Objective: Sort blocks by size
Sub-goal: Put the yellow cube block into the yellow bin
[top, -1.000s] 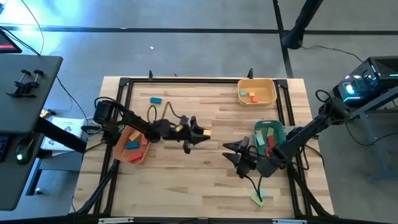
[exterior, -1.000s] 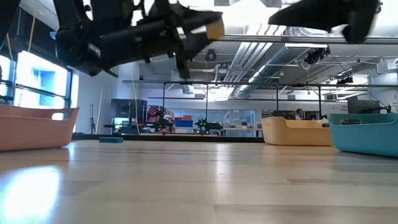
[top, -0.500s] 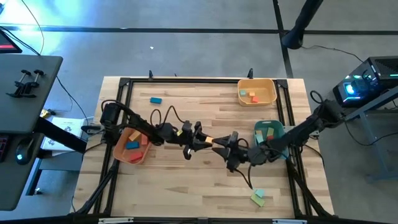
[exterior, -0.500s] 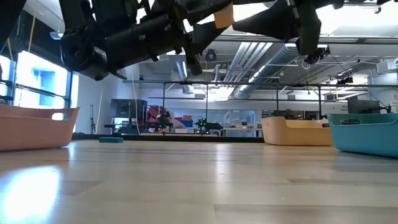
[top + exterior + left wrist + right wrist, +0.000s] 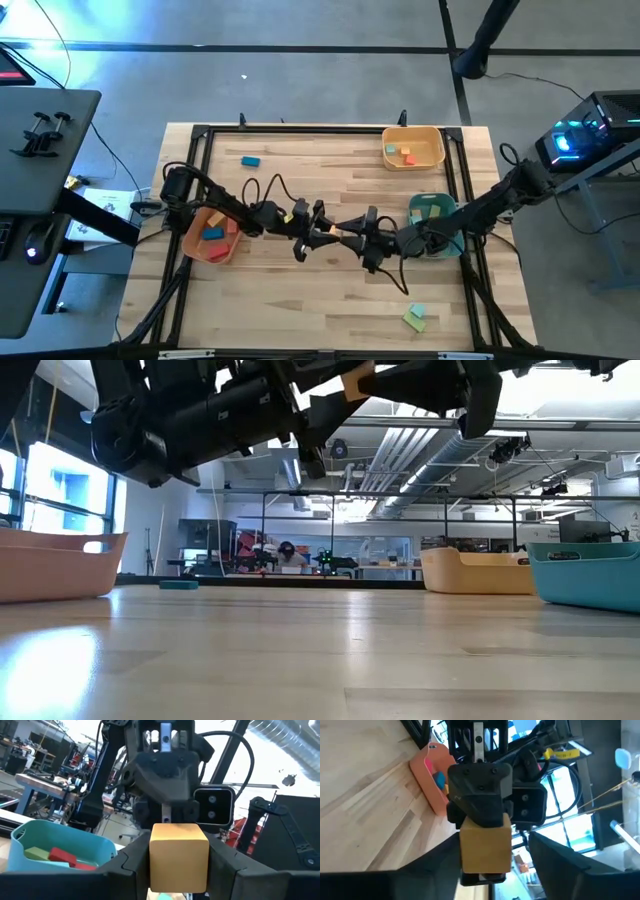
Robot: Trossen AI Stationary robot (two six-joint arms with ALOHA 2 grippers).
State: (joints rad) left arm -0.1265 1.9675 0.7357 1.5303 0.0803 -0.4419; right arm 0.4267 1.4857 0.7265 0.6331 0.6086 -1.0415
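Observation:
An orange-tan cube block (image 5: pixel 178 855) hangs in mid-air over the table's middle, with my left gripper (image 5: pixel 332 232) shut on it. My right gripper (image 5: pixel 358 236) faces it from the table's right, open. Its fingers stand on either side of the same block (image 5: pixel 485 845), and a gap shows beside one finger (image 5: pixel 555 860). In the low view the block (image 5: pixel 358 382) is high above the tabletop. A blue block (image 5: pixel 250 160) lies at the far left of the table. A green block (image 5: pixel 415 318) lies by the near edge. My left gripper pinches the cube's two opposite side faces (image 5: pixel 152 862) between its two fingers. The fingers come in about level from the table's left. The cube is lifted clear of the table, sits square in the hold, and sticks out past the fingertips toward my right gripper.
A pink-orange bin (image 5: pixel 195 243) with several blocks sits at the left. A teal bin (image 5: pixel 447 210) with blocks is at the right, under my right arm. A yellow-orange bin (image 5: pixel 437 150) with three blocks stands at the far right. Cables trail from both arms over the table.
My right gripper has swung toward the table's left, away from the teal bin, until its fingers flank the cube. My left gripper, still holding the cube, has shifted a little toward the right and the near edge.

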